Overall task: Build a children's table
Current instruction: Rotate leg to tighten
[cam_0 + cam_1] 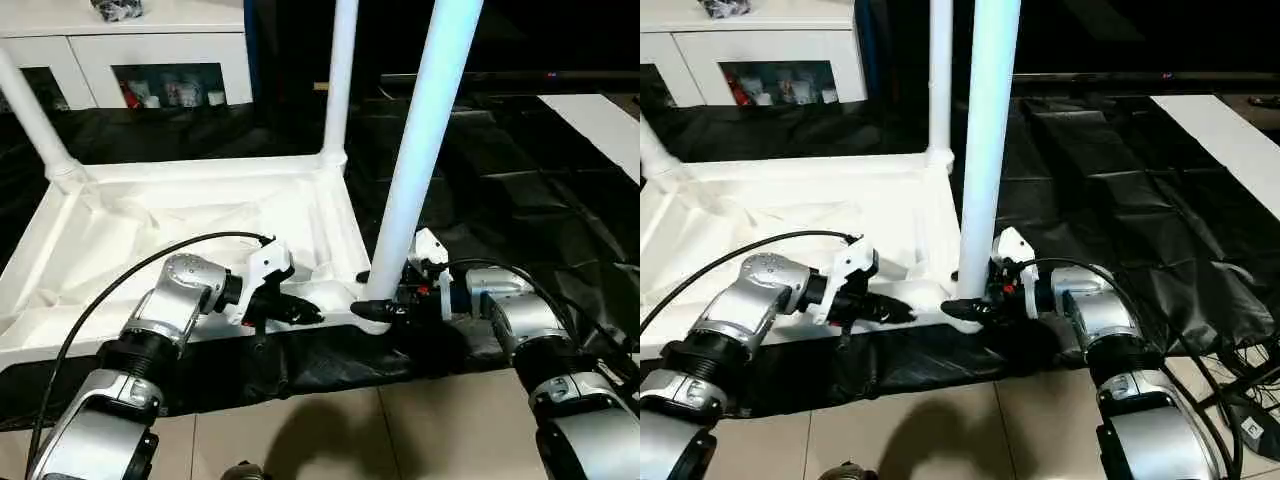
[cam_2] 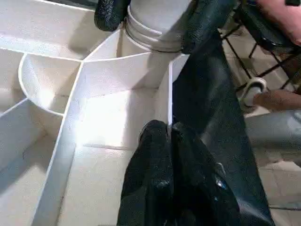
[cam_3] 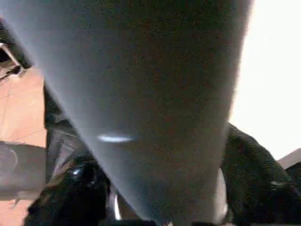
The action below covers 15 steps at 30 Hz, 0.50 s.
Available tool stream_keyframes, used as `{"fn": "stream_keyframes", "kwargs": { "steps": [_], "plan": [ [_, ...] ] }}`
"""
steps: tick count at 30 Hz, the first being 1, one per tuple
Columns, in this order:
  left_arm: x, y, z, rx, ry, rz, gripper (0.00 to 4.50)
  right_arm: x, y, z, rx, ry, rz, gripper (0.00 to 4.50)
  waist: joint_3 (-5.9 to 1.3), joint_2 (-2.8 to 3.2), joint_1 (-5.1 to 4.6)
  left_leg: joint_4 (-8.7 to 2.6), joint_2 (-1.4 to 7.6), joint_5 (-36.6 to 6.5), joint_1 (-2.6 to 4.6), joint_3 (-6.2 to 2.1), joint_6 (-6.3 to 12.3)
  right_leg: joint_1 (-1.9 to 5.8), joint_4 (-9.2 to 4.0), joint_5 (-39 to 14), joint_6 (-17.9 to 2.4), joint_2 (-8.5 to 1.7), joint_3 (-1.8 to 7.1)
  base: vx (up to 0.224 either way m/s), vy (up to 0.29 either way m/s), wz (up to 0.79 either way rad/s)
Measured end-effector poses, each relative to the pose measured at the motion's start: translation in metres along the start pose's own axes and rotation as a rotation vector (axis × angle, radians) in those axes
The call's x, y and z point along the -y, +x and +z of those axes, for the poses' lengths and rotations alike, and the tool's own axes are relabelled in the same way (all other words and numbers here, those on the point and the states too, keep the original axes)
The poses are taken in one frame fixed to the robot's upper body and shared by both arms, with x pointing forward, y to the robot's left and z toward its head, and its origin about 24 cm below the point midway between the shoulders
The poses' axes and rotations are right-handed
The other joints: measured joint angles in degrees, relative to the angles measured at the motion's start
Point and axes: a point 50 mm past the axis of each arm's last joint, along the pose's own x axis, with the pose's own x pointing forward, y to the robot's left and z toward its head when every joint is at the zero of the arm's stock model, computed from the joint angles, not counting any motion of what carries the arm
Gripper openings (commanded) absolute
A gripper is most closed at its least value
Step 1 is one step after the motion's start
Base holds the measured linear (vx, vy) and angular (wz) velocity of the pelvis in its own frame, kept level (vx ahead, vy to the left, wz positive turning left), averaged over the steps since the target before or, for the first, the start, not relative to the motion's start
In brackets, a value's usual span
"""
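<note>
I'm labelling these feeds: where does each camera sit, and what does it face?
Left eye: head, looking down at the upturned table, over both silver forearms.
Right eye: the same scene from slightly rightward.
Left wrist: along the shut left end effector over the ribbed underside.
Right wrist: right end effector around the near leg.
Shared: that leg appears in the left eye view and the right wrist view.

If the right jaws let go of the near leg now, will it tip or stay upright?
Probably it stays: the near leg stands in the corner socket of the upturned table, like the far leg. It looks stiff and light, a smooth tube, so perhaps slippery. If not fully seated, it could lean.
</note>
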Motion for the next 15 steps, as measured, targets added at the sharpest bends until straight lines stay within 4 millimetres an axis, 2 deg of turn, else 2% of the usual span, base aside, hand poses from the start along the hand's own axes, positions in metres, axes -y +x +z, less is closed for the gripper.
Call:
{"fn": "stream_keyframes", "kwargs": {
  "steps": [6,11,15],
  "plan": [
    [0.0001,-0.0038,0.0004,-0.011,0.007,-0.031,0.00,-0.0026,0.0017,0.0016,-0.010,-0.003,0.045,2.61,0.00,-0.06,0.17,0.05,0.00,0.0,-0.01,0.00,0.00,0.01,0.02,0.0,0.0,-0.01,0.00,0.000,0.000,0.00],
    [-0.0003,-0.0038,-0.0002,-0.006,0.002,-0.029,0.00,-0.0034,0.0017,0.0012,-0.008,-0.003,0.039,2.60,-0.01,-0.04,0.21,0.05,0.00,0.0,0.00,0.00,0.00,0.01,0.02,0.0,0.0,-0.01,0.00,0.000,0.000,0.00],
    [-0.0058,0.0000,0.0003,0.012,-0.014,0.073,0.00,0.0024,0.0056,-0.0014,0.037,0.014,-0.131,2.59,-0.02,-0.06,0.03,0.14,0.01,0.0,0.18,0.00,-0.04,0.15,0.20,0.0,0.0,-0.01,0.03,0.000,0.000,0.00]
  ]
}}
